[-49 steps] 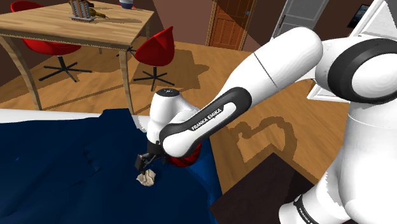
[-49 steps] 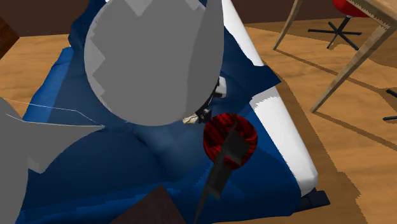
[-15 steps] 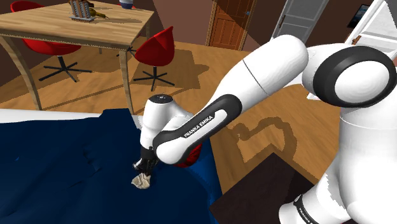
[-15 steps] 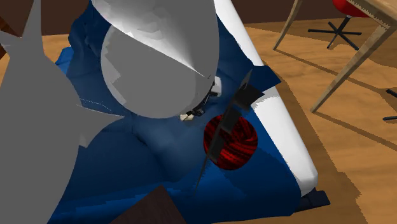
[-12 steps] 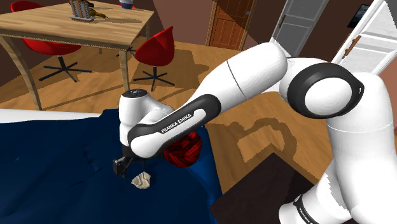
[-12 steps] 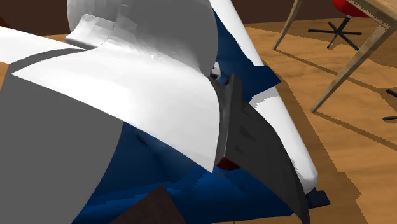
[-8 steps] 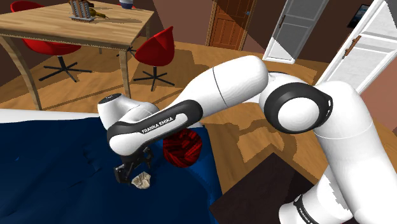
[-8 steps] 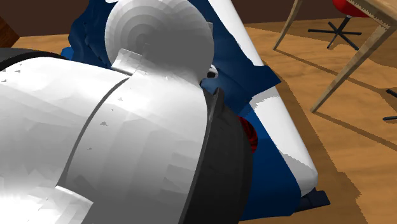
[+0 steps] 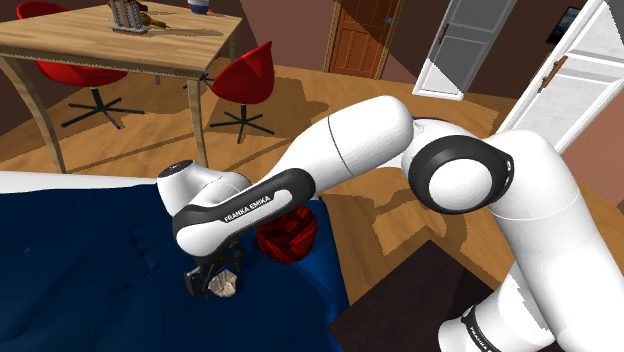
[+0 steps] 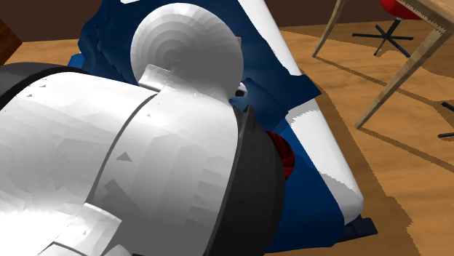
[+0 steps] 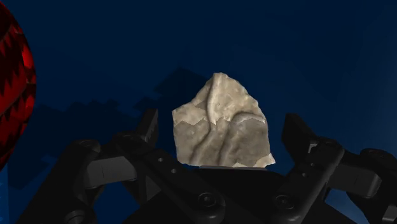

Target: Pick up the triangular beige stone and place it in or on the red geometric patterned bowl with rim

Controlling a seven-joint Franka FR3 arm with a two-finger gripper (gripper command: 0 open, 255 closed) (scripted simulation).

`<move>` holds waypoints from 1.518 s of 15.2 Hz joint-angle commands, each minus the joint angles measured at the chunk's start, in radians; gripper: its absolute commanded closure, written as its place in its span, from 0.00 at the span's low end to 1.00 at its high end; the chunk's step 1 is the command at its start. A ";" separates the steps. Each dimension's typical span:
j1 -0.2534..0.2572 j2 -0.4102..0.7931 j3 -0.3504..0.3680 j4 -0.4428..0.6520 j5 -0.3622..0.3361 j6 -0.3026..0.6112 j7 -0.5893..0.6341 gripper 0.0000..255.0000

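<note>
The beige, roughly triangular stone lies on the dark blue bedspread. My black gripper hangs low right over it, open. In the wrist view the stone sits between the two fingers with a small gap on each side, so the gripper straddles it without touching. The red bowl with black geometric pattern stands on the bedspread just to the shoulder view's right of the stone, behind my forearm. A sliver of the bowl peeks past the arm, and its rim shows beside the gripper.
The bed's white edge runs beside the bowl, then wooden floor. A wooden table with red chairs stands at the back. My arm blocks most of the second exterior view. The dark stand is at lower right.
The arm swung toward the shoulder view's left and the gripper dropped lower around the stone. The stone has shifted slightly toward the shoulder view's left; the bowl has stayed in place.
</note>
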 commanded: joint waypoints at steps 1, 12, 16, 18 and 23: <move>0.000 0.000 0.000 -0.001 0.000 0.001 0.000 0.00; 0.000 0.000 0.000 -0.001 0.000 0.001 0.000 1.00; -0.003 -0.019 0.003 -0.005 0.003 -0.013 0.000 1.00; -0.005 -0.037 0.006 -0.008 0.006 -0.028 0.000 1.00; -0.010 -0.079 0.013 -0.010 0.014 -0.068 0.000 1.00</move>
